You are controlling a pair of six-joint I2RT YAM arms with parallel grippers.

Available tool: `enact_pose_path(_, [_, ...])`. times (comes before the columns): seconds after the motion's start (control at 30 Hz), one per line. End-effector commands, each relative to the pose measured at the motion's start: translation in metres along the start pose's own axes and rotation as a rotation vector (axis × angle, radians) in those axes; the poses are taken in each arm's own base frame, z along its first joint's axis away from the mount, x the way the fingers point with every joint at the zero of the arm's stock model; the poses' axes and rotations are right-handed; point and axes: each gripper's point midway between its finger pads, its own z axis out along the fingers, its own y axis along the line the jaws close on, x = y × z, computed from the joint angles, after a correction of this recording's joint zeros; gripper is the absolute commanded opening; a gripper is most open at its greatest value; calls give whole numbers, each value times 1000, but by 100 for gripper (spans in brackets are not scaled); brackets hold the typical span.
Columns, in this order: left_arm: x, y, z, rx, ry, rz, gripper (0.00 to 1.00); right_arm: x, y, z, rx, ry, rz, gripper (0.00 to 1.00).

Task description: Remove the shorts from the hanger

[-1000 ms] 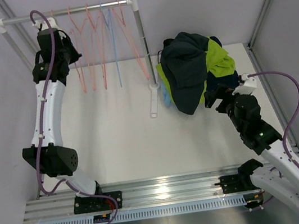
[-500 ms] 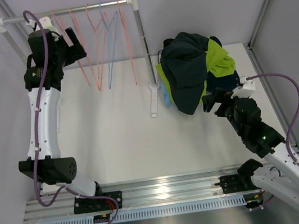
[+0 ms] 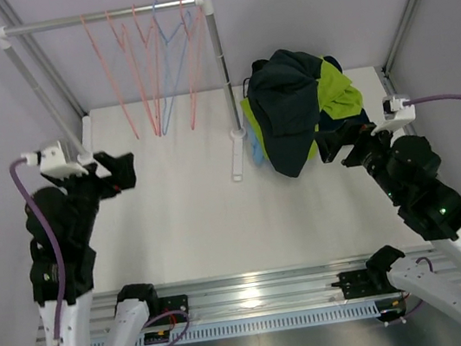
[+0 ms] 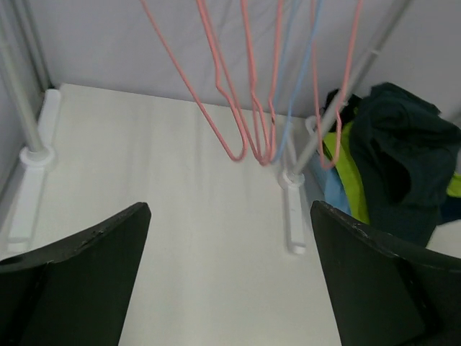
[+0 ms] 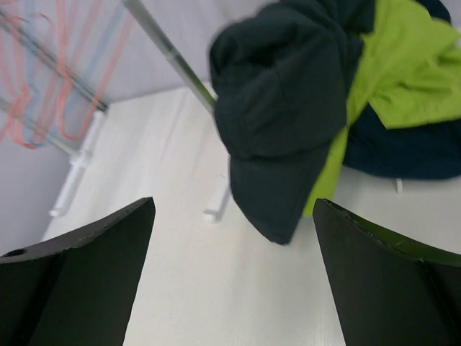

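The shorts (image 3: 295, 110) lie in a heap on the table right of the rack, with dark blue-green cloth on top, lime green beside it, and navy and light blue at the edges. The same heap of shorts (image 4: 396, 158) shows in the left wrist view, and these shorts (image 5: 288, 108) fill the upper right wrist view. Several bare pink and blue hangers (image 3: 153, 71) hang tilted on the rail, no cloth on them. My left gripper (image 3: 121, 173) is open over the table's left side, well in front of the hangers (image 4: 252, 86). My right gripper (image 3: 336, 146) is open just right of the heap, holding nothing.
The rack's rail (image 3: 100, 16) runs along the back, and its right post (image 3: 221, 69) stands on a white foot (image 3: 237, 159) beside the heap. A left post (image 4: 18, 86) rises at the back left. Grey walls close in the table.
My left gripper let go at the rail, opened and drew back toward the table's near left. The hangers swung in place on the rail. My right arm pulled back a little from the heap.
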Motion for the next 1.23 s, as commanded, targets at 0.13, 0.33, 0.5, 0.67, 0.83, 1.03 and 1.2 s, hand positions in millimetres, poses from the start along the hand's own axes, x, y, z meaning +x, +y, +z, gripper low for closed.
enact_pose_path(0.13, [55, -32, -61, 272, -40, -31, 99, -68, 62, -53, -294, -67, -51, 99])
enact_pose_path(0.33, [68, -21, -82, 223, -6, -11, 99, -61, 59, -79, -333, -51, -67, 99])
enact_pose_path(0.5, [75, 1, -80, 114, -15, -6, 99, -40, 31, -82, -228, -24, -59, 99])
enact_pose_path(0.67, [67, 32, -82, -67, -55, -6, 99, -28, 15, -83, -171, -13, -42, 99])
enact_pose_path(0.83, [64, 42, -84, -119, -69, 21, 99, -26, 15, -75, -165, -18, -53, 99])
enact_pose_path(1.03, [62, 48, -82, -147, -83, 31, 98, -20, 22, -61, -206, -23, -97, 99])
enact_pose_path(1.2, [58, 51, -77, -169, -103, 35, 99, -17, 29, -52, -253, -46, -142, 99])
